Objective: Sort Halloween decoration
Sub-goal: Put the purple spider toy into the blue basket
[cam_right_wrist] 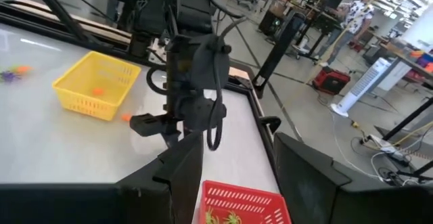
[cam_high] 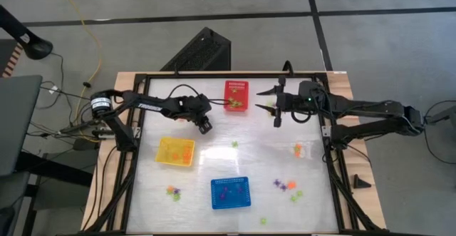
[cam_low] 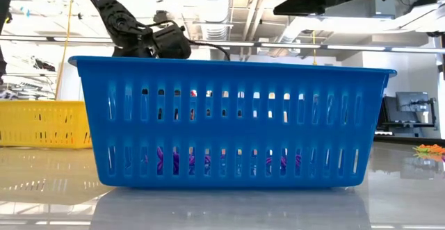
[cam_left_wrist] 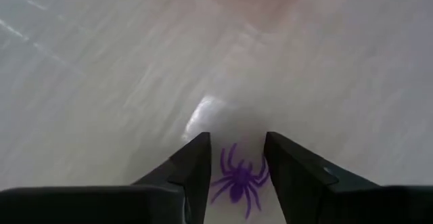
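High view: one pale table (cam_high: pixel 235 165), largest of all, framed in black, grey floor around it. Two dark arms, reaching in from nine and three o'clock, both stretched toward the far middle. Three baskets: red basket (cam_high: pixel 236 95) at twelve o'clock, yellow basket (cam_high: pixel 175 152) toward nine, blue basket (cam_high: pixel 230 192) at six. Loose trinkets scattered on the near half: a cluster (cam_high: pixel 173 192) at seven o'clock, another cluster (cam_high: pixel 286 187) of purple, orange and green at five, an orange piece (cam_high: pixel 298 150) at three, a green piece (cam_high: pixel 234 144) near centre; exact count not clear.

Left gripper (cam_high: pixel 205 127) low over the table between red and yellow baskets, fingers spread, one purple spider (cam_left_wrist: pixel 237 178) lying between them in the left wrist view; touching or not, cannot tell. Right gripper (cam_high: pixel 277 110) raised just at three o'clock of the red basket, fingers parted, nothing between them.

Green pieces inside the red basket, orange ones in the yellow, purple ones in the blue. Low view: glossy table top, blue basket wall up close, open ceiling with ducts behind. Right wrist view: a person standing far off among desks and equipment.
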`<state>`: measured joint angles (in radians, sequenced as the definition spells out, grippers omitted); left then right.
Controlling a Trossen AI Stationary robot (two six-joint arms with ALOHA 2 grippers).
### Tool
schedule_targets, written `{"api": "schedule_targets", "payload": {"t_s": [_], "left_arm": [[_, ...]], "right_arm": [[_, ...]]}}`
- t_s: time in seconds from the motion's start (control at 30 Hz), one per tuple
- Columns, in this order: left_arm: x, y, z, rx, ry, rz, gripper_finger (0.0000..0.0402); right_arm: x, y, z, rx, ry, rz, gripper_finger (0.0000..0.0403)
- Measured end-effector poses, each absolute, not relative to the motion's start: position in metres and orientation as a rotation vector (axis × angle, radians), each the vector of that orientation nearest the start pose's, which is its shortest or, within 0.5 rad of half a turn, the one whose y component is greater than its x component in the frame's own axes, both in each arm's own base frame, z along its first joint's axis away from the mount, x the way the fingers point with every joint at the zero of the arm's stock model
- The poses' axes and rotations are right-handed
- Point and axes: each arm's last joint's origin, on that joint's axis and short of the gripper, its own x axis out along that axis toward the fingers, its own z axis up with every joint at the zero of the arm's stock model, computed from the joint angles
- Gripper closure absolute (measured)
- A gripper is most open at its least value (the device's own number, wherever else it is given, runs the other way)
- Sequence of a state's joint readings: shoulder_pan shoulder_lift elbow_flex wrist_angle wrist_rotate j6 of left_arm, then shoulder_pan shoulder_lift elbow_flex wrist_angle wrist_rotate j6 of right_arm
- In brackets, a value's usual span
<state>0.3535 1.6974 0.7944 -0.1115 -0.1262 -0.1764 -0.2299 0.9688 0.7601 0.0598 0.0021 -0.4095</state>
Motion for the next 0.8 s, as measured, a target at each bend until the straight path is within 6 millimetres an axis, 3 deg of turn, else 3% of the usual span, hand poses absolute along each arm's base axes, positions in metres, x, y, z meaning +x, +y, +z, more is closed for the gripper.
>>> {"api": "schedule_targets", "payload": {"t_s": [0.27, 0.4, 0.63, 0.8], "left_arm": [[0.278, 0.106, 0.127, -0.314, 1.034, 0.49, 0.0391], [0.278, 0.105, 0.134, -0.336, 0.992, 0.451, 0.04], [0.279, 0.095, 0.164, -0.373, 0.85, 0.373, 0.0401], [0.299, 0.065, 0.176, -0.382, 0.718, 0.106, 0.0401]], "right_arm": [[0.213, -0.051, 0.316, -0.399, 0.183, -0.203, 0.0191], [0.213, -0.051, 0.317, -0.402, 0.173, -0.205, 0.0191], [0.213, -0.051, 0.317, -0.403, 0.167, -0.206, 0.0191], [0.213, -0.051, 0.317, -0.403, 0.169, -0.205, 0.0191]]}}
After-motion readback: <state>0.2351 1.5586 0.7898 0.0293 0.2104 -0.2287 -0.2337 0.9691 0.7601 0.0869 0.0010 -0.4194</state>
